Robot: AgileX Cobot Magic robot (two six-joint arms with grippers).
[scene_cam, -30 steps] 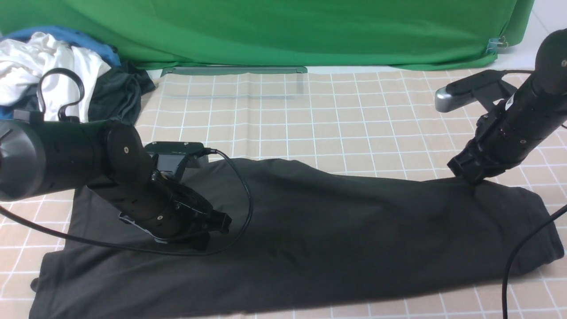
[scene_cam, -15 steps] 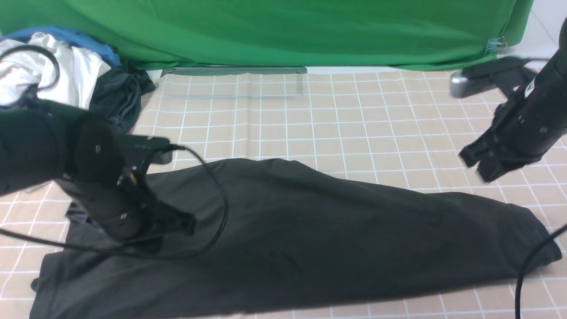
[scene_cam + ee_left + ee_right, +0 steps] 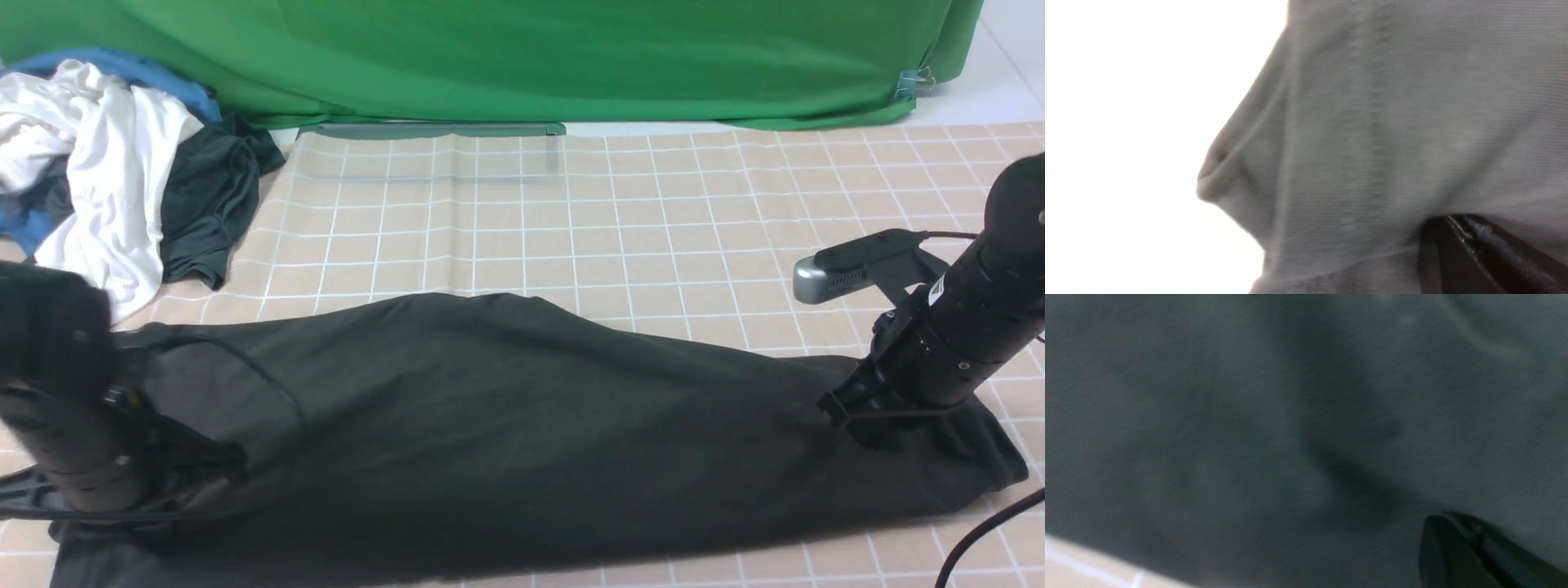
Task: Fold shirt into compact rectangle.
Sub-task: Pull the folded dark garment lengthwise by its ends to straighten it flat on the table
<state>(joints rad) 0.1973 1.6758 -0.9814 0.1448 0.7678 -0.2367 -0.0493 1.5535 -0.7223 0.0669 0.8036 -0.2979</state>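
Front view: my arms crowd the shirt [image 3: 522, 408].
My left gripper [image 3: 196, 478] is at its left end, clothes pile [image 3: 114, 163] beyond; right gripper [image 3: 853, 420] near its right end (I can't tell either's grip).

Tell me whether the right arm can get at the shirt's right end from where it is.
Probably yes. The right pincer is down on the shirt near that end, with nothing lying between them; its jaws are shut.

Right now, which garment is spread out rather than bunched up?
The big black shirt, stretched along the near side of the mat; the white garment, blue garment and dark grey garment lie heaped far left.
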